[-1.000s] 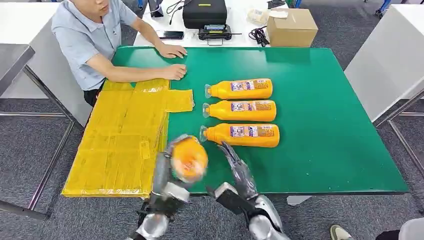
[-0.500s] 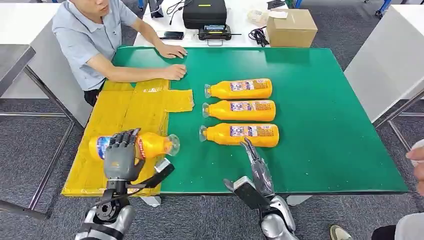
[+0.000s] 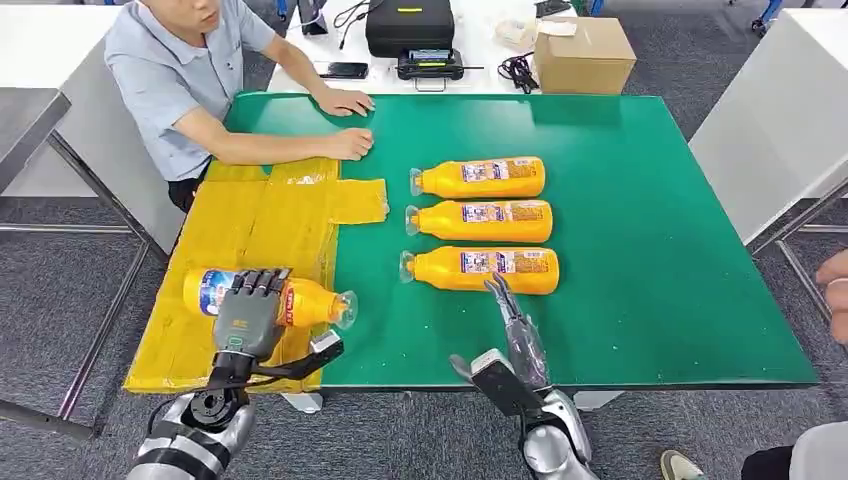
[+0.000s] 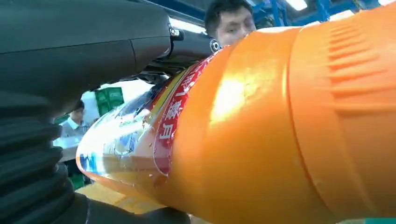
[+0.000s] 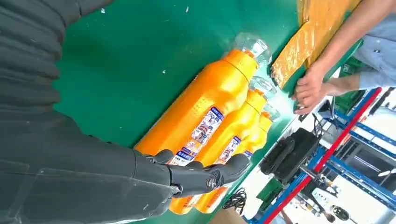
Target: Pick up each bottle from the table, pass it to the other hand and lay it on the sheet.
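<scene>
My left hand point(image 3: 248, 312) grips an orange bottle point(image 3: 300, 299) lying sideways over the near part of the yellow sheet point(image 3: 250, 240), clear cap pointing right; up close the bottle point(image 4: 261, 135) shows under my dark fingers point(image 4: 93, 42). Three more orange bottles lie in a row on the green table point(image 3: 640, 230): far point(image 3: 480, 178), middle point(image 3: 482, 221) and near point(image 3: 482, 269). My right hand point(image 3: 515, 325) is open, fingers straight, just in front of the near bottle point(image 5: 196, 112) and not touching it.
A person sits at the table's far left, both hands point(image 3: 348, 143) resting by the sheet's far edge. A cardboard box point(image 3: 582, 55) and black case point(image 3: 408, 25) stand on the white table behind. Another person's hand point(image 3: 832, 295) shows at the right edge.
My left hand swung the bottle from the table's front edge out to the left and now holds it sideways over the sheet. My right hand moved a little to the right.
</scene>
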Robot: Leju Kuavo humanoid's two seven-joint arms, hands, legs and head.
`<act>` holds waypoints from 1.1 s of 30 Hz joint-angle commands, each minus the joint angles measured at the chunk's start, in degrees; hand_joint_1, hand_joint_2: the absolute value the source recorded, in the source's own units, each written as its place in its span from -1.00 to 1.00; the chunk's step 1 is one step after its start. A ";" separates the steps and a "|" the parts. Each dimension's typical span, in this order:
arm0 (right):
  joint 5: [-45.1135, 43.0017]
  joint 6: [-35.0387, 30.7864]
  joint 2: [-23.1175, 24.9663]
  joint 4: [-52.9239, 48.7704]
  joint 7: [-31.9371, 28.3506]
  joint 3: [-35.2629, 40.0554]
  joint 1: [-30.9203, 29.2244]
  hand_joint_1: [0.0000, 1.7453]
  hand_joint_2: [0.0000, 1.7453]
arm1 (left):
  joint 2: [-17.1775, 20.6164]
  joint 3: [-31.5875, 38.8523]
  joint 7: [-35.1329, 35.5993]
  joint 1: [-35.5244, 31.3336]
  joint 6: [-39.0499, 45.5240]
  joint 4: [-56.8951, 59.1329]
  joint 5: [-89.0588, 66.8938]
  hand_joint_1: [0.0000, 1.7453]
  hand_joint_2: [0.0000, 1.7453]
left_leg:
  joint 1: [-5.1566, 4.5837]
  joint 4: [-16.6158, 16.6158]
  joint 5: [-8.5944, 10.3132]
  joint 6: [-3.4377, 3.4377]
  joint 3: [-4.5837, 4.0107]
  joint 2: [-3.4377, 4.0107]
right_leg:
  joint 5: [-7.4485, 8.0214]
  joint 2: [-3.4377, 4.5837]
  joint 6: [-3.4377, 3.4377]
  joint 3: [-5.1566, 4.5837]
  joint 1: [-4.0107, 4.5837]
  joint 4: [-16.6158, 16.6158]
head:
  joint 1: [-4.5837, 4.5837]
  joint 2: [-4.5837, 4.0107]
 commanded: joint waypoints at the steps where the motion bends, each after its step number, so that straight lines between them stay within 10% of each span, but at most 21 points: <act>1: -1.02 -0.21 1.18 3.27 -1.24 -2.60 -1.96 -1.00 1.00 | -0.70 0.89 -9.28 -7.50 0.16 14.94 4.96 1.00 1.00 | 0.04 -0.03 0.00 -0.07 0.10 0.02 | -0.01 -0.02 -0.08 0.11 0.05 -0.03 | 0.00 0.00; 3: -1.13 0.00 1.37 3.27 -1.26 -2.63 -1.79 -1.00 1.00 | -1.69 -0.08 -9.58 -6.97 -2.79 13.64 5.27 0.66 1.00 | 0.11 0.01 -0.10 -0.14 0.28 0.00 | -0.10 -0.05 -0.17 0.32 0.12 -0.02 | 0.00 0.00; 4: -1.13 0.11 1.44 3.37 -1.26 -2.57 -1.85 -1.00 1.00 | -1.72 -0.43 -9.42 -7.10 -3.99 13.64 5.23 -0.98 1.00 | 0.06 -0.01 -0.05 -0.08 0.20 0.00 | -0.06 -0.03 -0.10 0.22 0.06 -0.03 | -0.02 0.00; 11: 1.47 -0.47 0.76 4.33 0.27 -2.39 -2.88 -1.00 1.00 | -1.69 -2.24 -6.91 -10.13 -15.36 17.97 5.52 -1.00 1.00 | 0.04 -0.05 -0.03 -0.10 0.37 -0.07 | -0.03 -0.06 -0.13 0.44 0.04 -0.06 | 0.00 0.00; 24: 36.59 -8.36 -9.16 1.49 18.57 4.26 -9.90 -1.00 1.00 | -3.91 -3.36 -3.28 -13.11 -24.32 23.03 7.30 -1.00 1.00 | -0.03 -0.05 0.25 -0.05 0.87 -0.24 | 0.16 -0.15 -0.09 0.97 -0.03 -0.05 | -0.02 0.00; 33: 39.36 -8.52 -10.51 -0.68 21.05 4.67 -9.92 -1.00 1.00 | -4.48 -4.91 -2.72 -11.39 -22.57 19.90 6.26 -1.00 1.00 | 0.00 -0.09 0.32 -0.08 0.98 -0.16 | 0.27 -0.09 -0.19 1.06 0.02 -0.09 | -0.02 0.00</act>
